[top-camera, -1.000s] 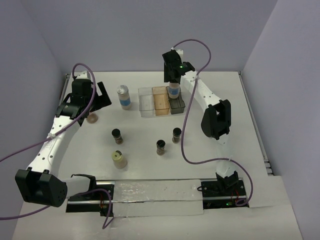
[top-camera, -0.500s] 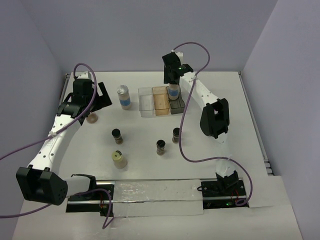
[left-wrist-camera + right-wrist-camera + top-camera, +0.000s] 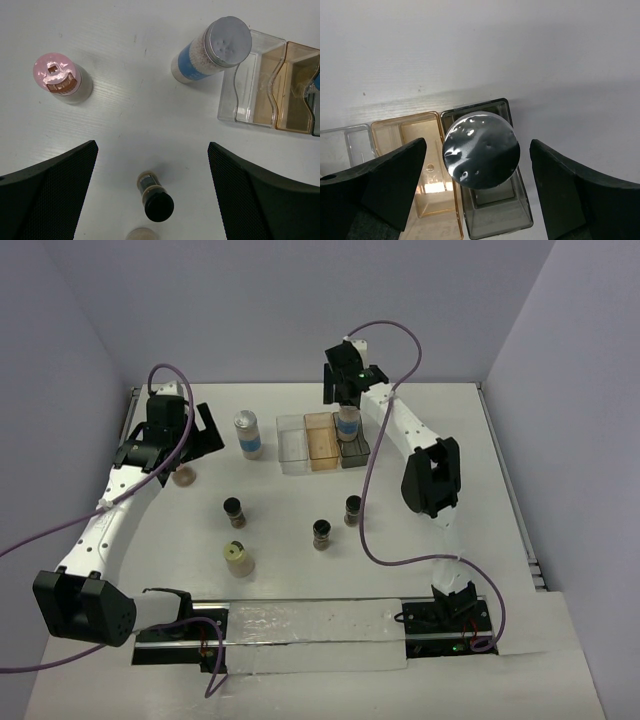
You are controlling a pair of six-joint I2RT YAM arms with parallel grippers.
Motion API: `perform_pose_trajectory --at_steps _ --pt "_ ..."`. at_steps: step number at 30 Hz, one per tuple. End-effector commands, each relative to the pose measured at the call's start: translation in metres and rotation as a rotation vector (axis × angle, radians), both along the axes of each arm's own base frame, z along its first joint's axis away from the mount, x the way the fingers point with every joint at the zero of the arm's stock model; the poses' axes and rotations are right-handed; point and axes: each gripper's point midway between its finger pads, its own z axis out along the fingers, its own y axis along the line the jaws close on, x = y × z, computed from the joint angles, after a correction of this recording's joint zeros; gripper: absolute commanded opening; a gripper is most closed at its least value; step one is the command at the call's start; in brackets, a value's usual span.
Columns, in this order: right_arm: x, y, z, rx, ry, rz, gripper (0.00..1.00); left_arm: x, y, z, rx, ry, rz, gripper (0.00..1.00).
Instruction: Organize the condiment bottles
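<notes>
Overhead view of a white tabletop with walls along its far, left and right edges. Near the middle of the far edge sat three tray sections in a touching row: a clear compartment, an amber compartment and a grey compartment. A blue-labelled bottle with a silver cap stood upright inside the grey compartment. The right gripper hung straight above it. Its jaws were spread wide, with a gap on each side of the cap, and gripped nothing.

A second blue-labelled bottle stood upright just left of the clear compartment, not touching it. The left gripper hovered toward the far left corner, its jaws wide apart with nothing held between them. A pink-capped bottle stood near the left edge, close beside that gripper.

Across the middle of the tabletop stood three dark jars, well apart from one another: a left black-capped jar, a middle black-capped jar and a right black-capped jar. A cream-capped bottle stood nearer the near edge, close to the left jar but apart from it.

Open white surface lay between the tray row and the jars. A broad open band also ran along the right edge, crossed only by the right arm.
</notes>
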Motion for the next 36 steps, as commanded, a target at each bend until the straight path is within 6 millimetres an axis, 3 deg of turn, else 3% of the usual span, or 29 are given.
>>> perform_pose_trajectory --at_steps 1,7,11,13,15,16,19,25,30,36 --pt "-0.019 -0.007 0.103 0.074 -0.172 0.007 0.92 0.004 -0.001 0.017 -0.004 -0.035 0.006 0.99" --pt "-0.044 0.033 0.142 0.066 -0.215 0.146 0.95 0.006 0.005 0.014 0.011 -0.025 0.045 0.99" --pt "-0.057 0.056 0.146 0.089 -0.209 0.212 0.96 0.025 0.001 0.011 0.037 -0.022 0.014 0.99" --pt "-0.064 0.057 0.146 0.112 -0.203 0.22 0.96 0.035 -0.007 0.009 0.021 -0.007 -0.01 0.99" --pt "-0.07 0.058 0.149 0.137 -0.21 0.225 0.96 0.05 -0.018 0.018 0.008 -0.024 -0.036 0.99" --pt "-0.075 0.055 0.151 0.137 -0.21 0.225 0.96 0.053 -0.02 0.013 0.013 -0.011 -0.039 0.99" --pt "-0.087 0.042 0.16 0.122 -0.219 0.208 0.96 0.077 -0.034 0.029 0.016 -0.044 -0.068 0.99" --pt "-0.11 0.009 0.173 0.093 -0.256 0.147 0.97 0.113 -0.058 0.019 0.073 0.0 -0.1 0.99" --pt "-0.129 -0.014 0.184 0.112 -0.291 0.109 0.98 0.131 -0.077 -0.001 0.11 0.055 -0.11 0.99" --pt "-0.139 -0.033 0.186 0.104 -0.306 0.068 0.99 0.143 -0.076 -0.022 0.16 0.106 -0.07 1.0"
